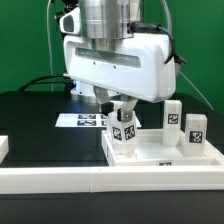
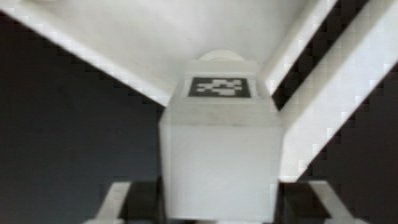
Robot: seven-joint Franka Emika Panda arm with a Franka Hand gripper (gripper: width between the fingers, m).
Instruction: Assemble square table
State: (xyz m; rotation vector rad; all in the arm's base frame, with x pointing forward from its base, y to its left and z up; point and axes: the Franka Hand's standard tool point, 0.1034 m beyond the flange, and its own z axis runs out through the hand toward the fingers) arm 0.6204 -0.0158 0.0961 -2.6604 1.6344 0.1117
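My gripper (image 1: 122, 110) is shut on a white block leg (image 1: 124, 131) with a black-and-white tag and holds it upright over the near left corner of the square table top (image 1: 160, 152), a white tray with a raised rim. I cannot tell whether the leg's lower end touches the tray. In the wrist view the leg (image 2: 221, 140) fills the middle between my two fingers (image 2: 121, 203), with the gripper (image 2: 222, 205) round its end and the table top (image 2: 160, 35) beyond. Two more tagged legs (image 1: 172, 115) (image 1: 196, 128) stand on the tray's far right side.
The marker board (image 1: 84, 120) lies on the black table behind the tray, at the exterior view's left. A long white border rail (image 1: 90, 181) runs along the front, and a short piece (image 1: 3, 148) shows at the left edge. A green wall stands behind.
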